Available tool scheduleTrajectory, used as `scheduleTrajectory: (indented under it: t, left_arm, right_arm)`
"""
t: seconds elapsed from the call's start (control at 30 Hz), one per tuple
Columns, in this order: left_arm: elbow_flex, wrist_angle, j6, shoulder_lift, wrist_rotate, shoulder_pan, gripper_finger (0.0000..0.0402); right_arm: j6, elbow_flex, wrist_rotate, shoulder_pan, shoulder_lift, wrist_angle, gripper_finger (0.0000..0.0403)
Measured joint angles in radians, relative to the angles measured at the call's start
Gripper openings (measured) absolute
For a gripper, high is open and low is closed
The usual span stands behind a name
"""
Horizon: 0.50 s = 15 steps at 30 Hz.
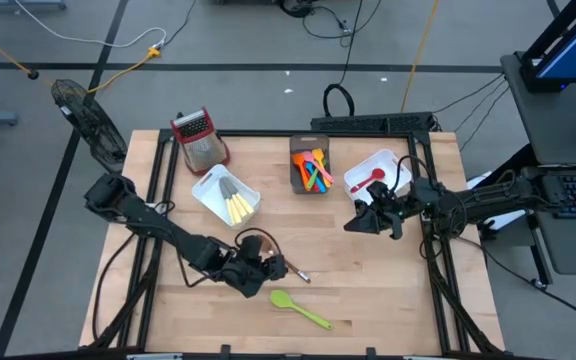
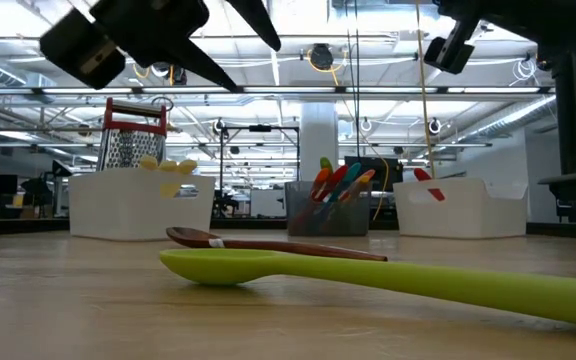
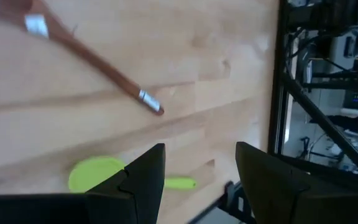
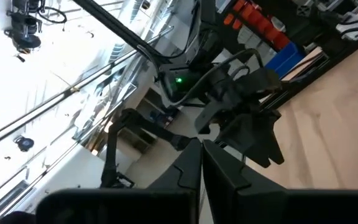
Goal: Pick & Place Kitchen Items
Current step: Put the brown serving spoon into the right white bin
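Note:
A brown wooden spoon (image 1: 280, 260) lies flat on the wooden table, and a lime-green spoon (image 1: 299, 308) lies just nearer the front edge. In the low view the brown spoon (image 2: 268, 243) lies behind the green spoon (image 2: 368, 275). My left gripper (image 1: 271, 268) hovers open over the brown spoon's handle, slanting down. In its wrist view the open fingers (image 3: 201, 168) stand apart from the handle (image 3: 98, 62) and partly cover the green spoon's bowl (image 3: 95, 173). My right gripper (image 1: 354, 222) is shut and held in the air at the right, holding nothing.
At the back stand a red-topped box grater (image 1: 198, 138), a white bin (image 1: 208, 192) with yellow-handled knives, a dark grey bin (image 1: 298, 165) of coloured utensils and a white bin (image 1: 383, 162) with a red spoon. A black frame rail (image 3: 277, 74) runs along the table's right edge.

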Motion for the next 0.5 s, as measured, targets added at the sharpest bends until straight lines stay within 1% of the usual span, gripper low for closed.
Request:
scheduleTrajectory:
  t: [0.1, 0.27, 0.3, 0.4, 0.5]
  left_arm:
    - [0.000, -0.003, 0.075, -0.006, -0.046, 0.002, 0.0200]
    - [0.000, 0.001, 0.261, -0.026, -0.064, -0.005, 0.0200]
    - [0.000, -0.003, 0.288, -0.030, -0.073, -0.010, 0.0200]
    - [0.000, 0.004, 0.392, -0.042, -0.156, -0.031, 0.0200]
    - [0.000, -0.002, 0.512, -0.052, -0.231, -0.059, 0.0200]
  right_arm:
    - [-0.023, 0.000, 0.000, 0.000, 0.000, 0.000, 0.0009]
    - [-0.163, -0.001, 0.007, 0.035, 0.000, 0.000, 0.0009]
    - [-0.182, -0.001, 0.020, 0.045, 0.000, -0.002, 0.0009]
    - [-0.225, -0.001, 0.103, 0.079, 0.000, -0.014, 0.0009]
    - [-0.268, -0.001, 0.162, 0.114, 0.000, -0.023, 0.0009]
